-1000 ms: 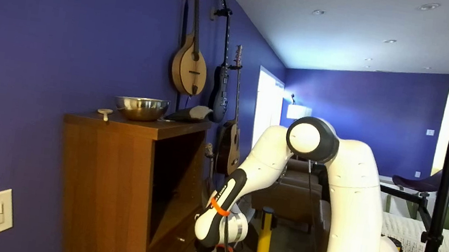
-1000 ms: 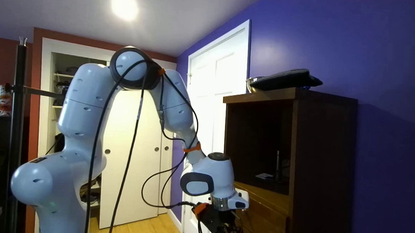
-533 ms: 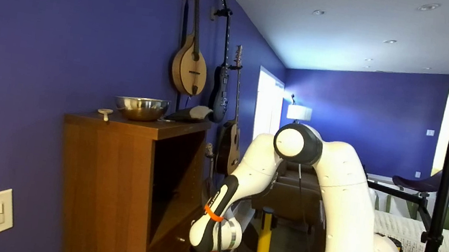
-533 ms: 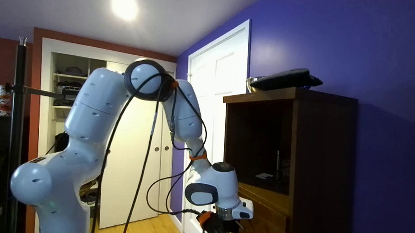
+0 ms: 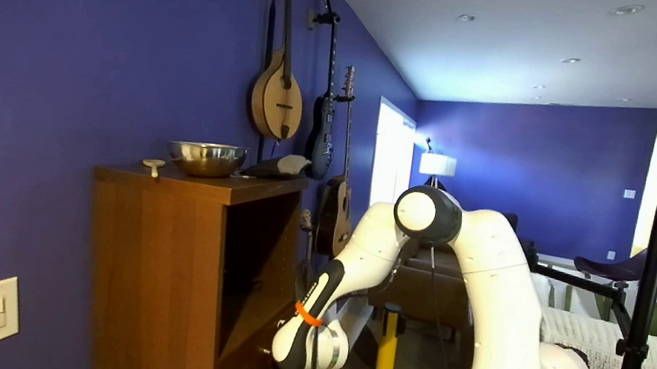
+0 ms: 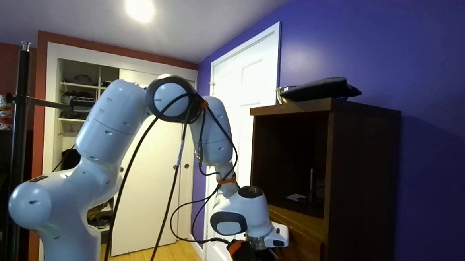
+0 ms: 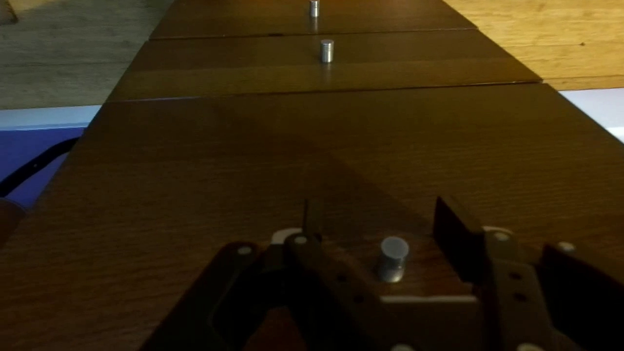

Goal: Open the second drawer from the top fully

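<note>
- Down at the front of the cabinet, pointing low with the gripper, with fingers spread well apart and nothing in their grip!
- Framing a silver knob on the cabinet's face in the wrist view, with a clear gap on either side, touching it with neither finger.
- Right behind that knob, part of the cabinet's front: the second drawer from the top, closed by the look of it.
- Higher on the cabinet, in an exterior view, above the gripper: an upper knob.
- Farther down the cabinet, two more knobs.
- Up on the cabinet's top, a metal bowl just beside a dark bundle.
- Beyond the cabinet, on the purple wall: stringed instruments!
</note>
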